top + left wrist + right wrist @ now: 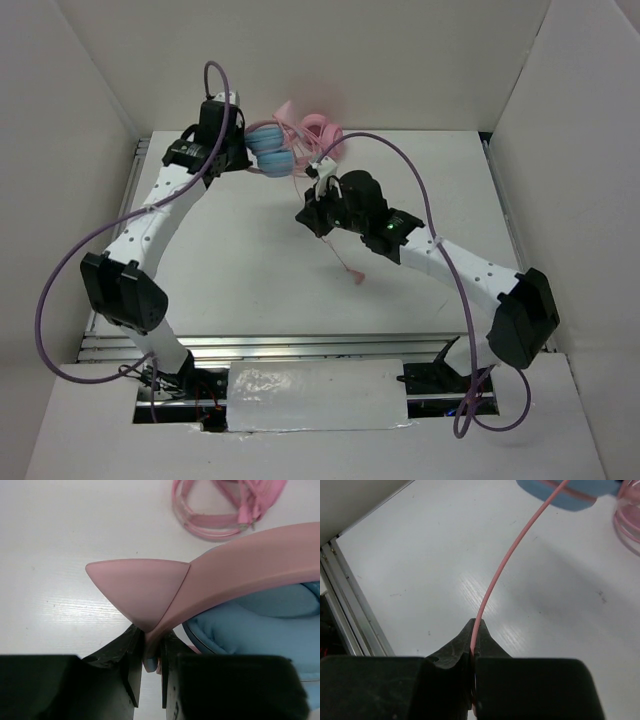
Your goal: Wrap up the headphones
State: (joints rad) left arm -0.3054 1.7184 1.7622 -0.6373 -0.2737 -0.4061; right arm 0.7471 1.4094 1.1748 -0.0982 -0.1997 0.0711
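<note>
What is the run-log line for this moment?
left gripper: shut on headband | right gripper: shut on cable | cable: curves to blue ear cup

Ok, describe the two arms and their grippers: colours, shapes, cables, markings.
Both the left arm and right arm have white tube links between boxy black joints, each trailed by a looping purple cable. The right arm shows a small green light. The left gripper and right gripper have matte black, wedge-tipped fingers.

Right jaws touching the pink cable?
Touching. Right wrist view: jaws of the right gripper pinch the pink cable, which emerges from between them.
</note>
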